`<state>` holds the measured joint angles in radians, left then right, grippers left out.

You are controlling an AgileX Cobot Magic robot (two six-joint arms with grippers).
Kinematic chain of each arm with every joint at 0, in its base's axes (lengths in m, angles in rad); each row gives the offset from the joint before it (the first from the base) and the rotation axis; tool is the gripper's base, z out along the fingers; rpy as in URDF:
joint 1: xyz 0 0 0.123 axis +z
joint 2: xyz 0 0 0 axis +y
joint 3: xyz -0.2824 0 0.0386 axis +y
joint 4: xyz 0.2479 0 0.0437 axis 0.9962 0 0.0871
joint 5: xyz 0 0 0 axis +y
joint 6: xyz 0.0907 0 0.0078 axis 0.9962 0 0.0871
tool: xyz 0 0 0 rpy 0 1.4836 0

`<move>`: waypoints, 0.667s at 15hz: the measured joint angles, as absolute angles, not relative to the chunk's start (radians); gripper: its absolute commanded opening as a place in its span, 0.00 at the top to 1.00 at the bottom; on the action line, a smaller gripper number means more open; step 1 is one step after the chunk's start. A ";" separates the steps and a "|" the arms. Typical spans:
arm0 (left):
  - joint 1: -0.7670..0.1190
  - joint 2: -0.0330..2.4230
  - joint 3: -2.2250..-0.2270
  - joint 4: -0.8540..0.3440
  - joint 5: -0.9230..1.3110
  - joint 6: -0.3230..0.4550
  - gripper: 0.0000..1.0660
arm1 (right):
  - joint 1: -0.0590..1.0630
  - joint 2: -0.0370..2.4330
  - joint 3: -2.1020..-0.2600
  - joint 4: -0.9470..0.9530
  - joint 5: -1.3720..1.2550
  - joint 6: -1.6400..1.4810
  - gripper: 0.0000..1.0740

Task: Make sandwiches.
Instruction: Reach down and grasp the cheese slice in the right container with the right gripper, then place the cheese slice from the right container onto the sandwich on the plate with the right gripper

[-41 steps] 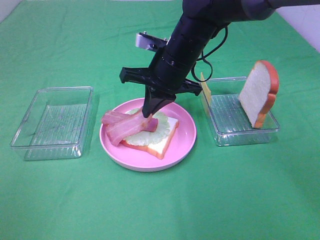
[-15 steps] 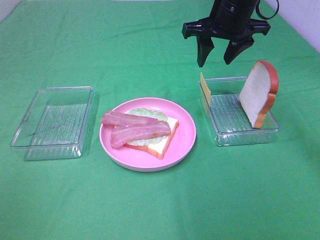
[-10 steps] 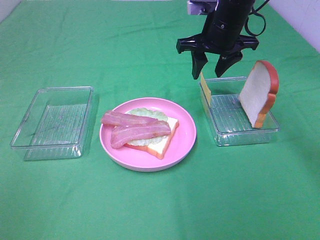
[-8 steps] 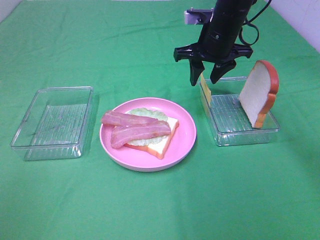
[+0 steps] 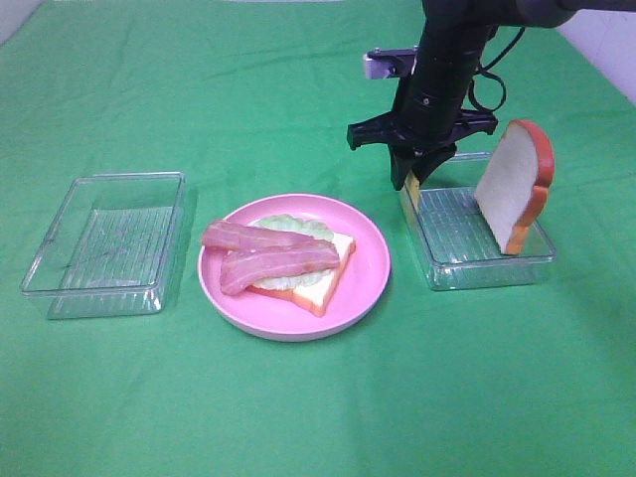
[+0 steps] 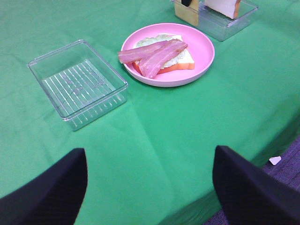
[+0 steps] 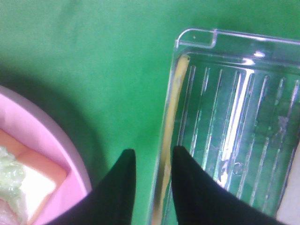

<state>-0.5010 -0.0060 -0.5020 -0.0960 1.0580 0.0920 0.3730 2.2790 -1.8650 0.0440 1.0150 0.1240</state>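
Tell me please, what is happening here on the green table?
An open sandwich sits on the pink plate: a bread slice, lettuce and two bacon strips. The right pincer is down at the right clear tray, straddling the upright cheese slice; whether it grips it is unclear. A second bread slice leans in that tray. The left pincer hangs open, away from everything, holding nothing.

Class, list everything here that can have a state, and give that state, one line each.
left tray, empty.
pink plate, holding the sandwich.
sandwich, open: bread, lettuce, two bacon strips, no top slice.
cheese square, on edge in the right tray, between the jaws.
bread slice, leaning upright in that tray.
right gripper, jaws astride the cheese square, gap showing.
left gripper, jaws wide open, empty.
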 measured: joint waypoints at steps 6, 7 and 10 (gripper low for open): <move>-0.501 -0.006 -0.502 -0.096 1.058 0.092 0.33 | 0.373 2.279 -1.865 0.035 1.016 0.124 1.00; -0.501 -0.006 -0.502 -0.096 1.058 0.092 0.33 | 0.373 2.279 -1.865 0.031 1.017 0.124 1.00; -0.501 -0.006 -0.502 -0.096 1.058 0.092 0.33 | 0.373 2.262 -1.865 0.023 1.019 0.124 1.00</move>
<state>-0.5010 -0.0060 -0.5020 -0.0960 1.0580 0.0920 0.3730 2.2620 -1.8650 0.0230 1.0190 0.1240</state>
